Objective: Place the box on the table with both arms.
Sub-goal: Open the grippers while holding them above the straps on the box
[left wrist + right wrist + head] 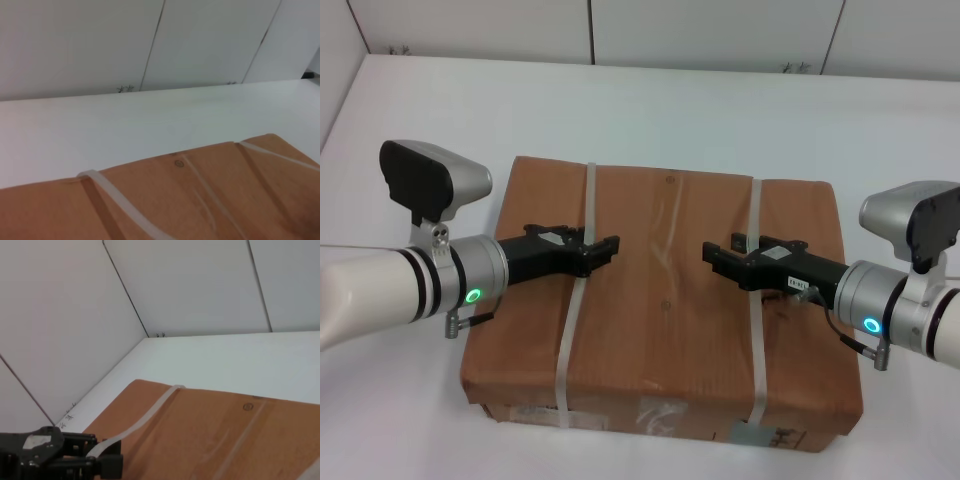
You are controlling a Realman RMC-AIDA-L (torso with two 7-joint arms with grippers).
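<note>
Cardboard box lies flat on the white desk, nearer its front edge, seen from the head camera. Left gripper and right gripper hang over its top, pointing at each other, holding nothing; their fingers stand partly open. Left wrist camera shows box top, two straps, desk and white wall beyond. Right wrist camera shows the left gripper across the box. Likely risk: fingers snagging a strap and dragging the box.
</note>
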